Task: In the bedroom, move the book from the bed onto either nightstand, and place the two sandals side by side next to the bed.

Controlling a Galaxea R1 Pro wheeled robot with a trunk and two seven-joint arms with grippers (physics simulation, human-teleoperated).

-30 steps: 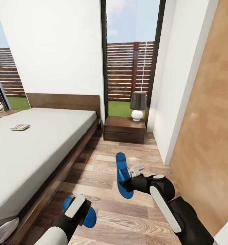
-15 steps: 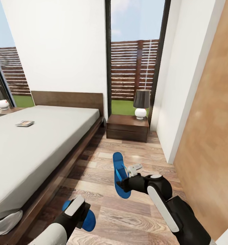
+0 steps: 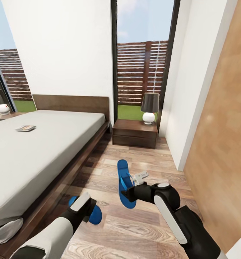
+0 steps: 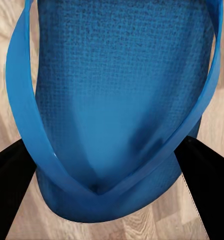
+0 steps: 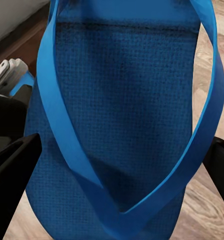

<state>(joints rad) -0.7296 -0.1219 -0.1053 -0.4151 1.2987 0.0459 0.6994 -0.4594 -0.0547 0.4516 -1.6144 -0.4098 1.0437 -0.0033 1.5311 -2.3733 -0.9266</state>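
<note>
Head view: each gripper's jaws clamp one flat bright blue sandal, right [image 3: 126,183], left [image 3: 93,214], above open wood-plank floor [image 3: 149,230] beside the bed [image 3: 34,151].

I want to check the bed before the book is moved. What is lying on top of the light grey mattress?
On the light grey mattress only the small light-covered book lies flat, far from the dark wooden nightstand. The left part of the mattress is out of frame.
</note>
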